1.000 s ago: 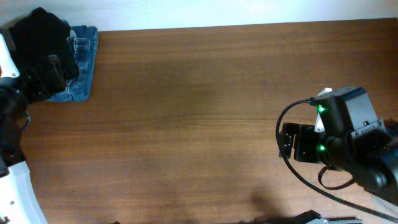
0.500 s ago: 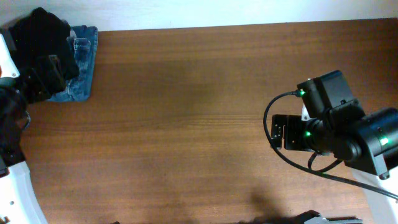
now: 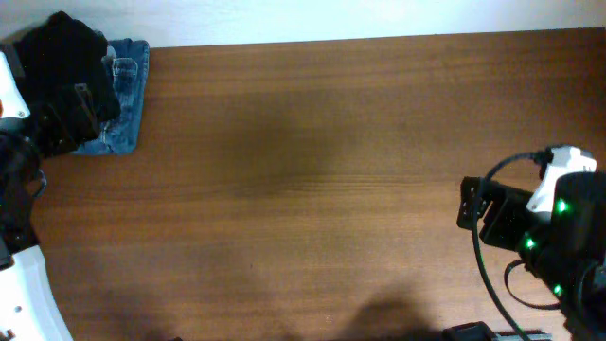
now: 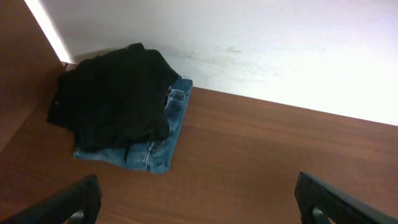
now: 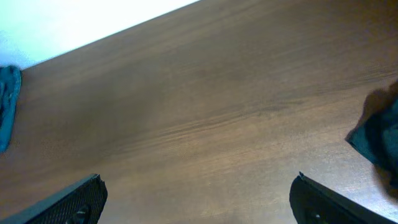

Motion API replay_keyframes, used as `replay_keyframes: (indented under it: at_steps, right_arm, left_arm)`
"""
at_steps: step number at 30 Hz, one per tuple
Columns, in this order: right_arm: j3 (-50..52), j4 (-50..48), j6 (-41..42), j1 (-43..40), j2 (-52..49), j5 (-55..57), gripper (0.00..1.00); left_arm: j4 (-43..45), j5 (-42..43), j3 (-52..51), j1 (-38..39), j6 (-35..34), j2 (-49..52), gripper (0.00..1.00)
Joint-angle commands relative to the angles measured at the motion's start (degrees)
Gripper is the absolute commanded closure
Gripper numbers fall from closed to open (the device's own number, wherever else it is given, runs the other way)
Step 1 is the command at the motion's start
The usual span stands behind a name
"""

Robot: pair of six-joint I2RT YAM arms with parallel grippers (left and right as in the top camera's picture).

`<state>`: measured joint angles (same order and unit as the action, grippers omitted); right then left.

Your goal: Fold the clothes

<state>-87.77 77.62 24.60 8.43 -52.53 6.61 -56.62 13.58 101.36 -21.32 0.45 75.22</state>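
The clothes lie at the table's far left corner: a crumpled black garment [image 3: 59, 43] [image 4: 112, 96] resting on folded blue jeans [image 3: 125, 95] [image 4: 158, 143]. My left gripper [image 4: 199, 205] hangs short of this pile, open and empty, with only its two fingertips [image 4: 74, 202] showing at the bottom corners. My right gripper [image 5: 199, 202] is open over bare wood, also empty. The right arm [image 3: 540, 237] sits at the table's lower right. The jeans show again as a blue sliver [image 5: 6, 106] at the left edge of the right wrist view.
A dark cloth edge [image 5: 379, 134] pokes in at the right side of the right wrist view. The white wall [image 4: 261, 43] runs along the table's far edge. The left arm [image 3: 19, 180] occupies the left edge of the brown wooden table [image 3: 303, 170].
The right arm first swung up and left, then pulled back right. The left arm and the clothes pile have not moved.
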Motion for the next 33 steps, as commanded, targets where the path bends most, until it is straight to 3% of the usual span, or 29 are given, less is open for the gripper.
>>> replay_keyframes:
  at_steps: [1,7,16,26,33]
  right_arm:
    - [11.2,-5.9,-2.4,-2.3,5.2,0.5,0.01]
    - [33.5,-28.6,-12.2,-2.6,19.1,-3.7,0.01]
    - [61.0,-52.9,-12.3,-5.9,36.2,-7.7,0.01]
    - [77.7,-69.3,-12.2,-5.9,52.5,-8.0,0.02]
    - [79.5,-76.5,-12.4,-5.9,52.3,-7.7,0.01]
  left_arm:
    - [-0.2,0.6,-0.2,0.1,0.5,0.1,0.01]
    - [-0.2,0.6,-0.2,0.1,0.5,0.1,0.01]
    - [-0.2,0.6,-0.2,0.1,0.5,0.1,0.01]
    - [-0.2,0.6,-0.2,0.1,0.5,0.1,0.01]
    - [-0.2,0.6,-0.2,0.1,0.5,0.1,0.01]
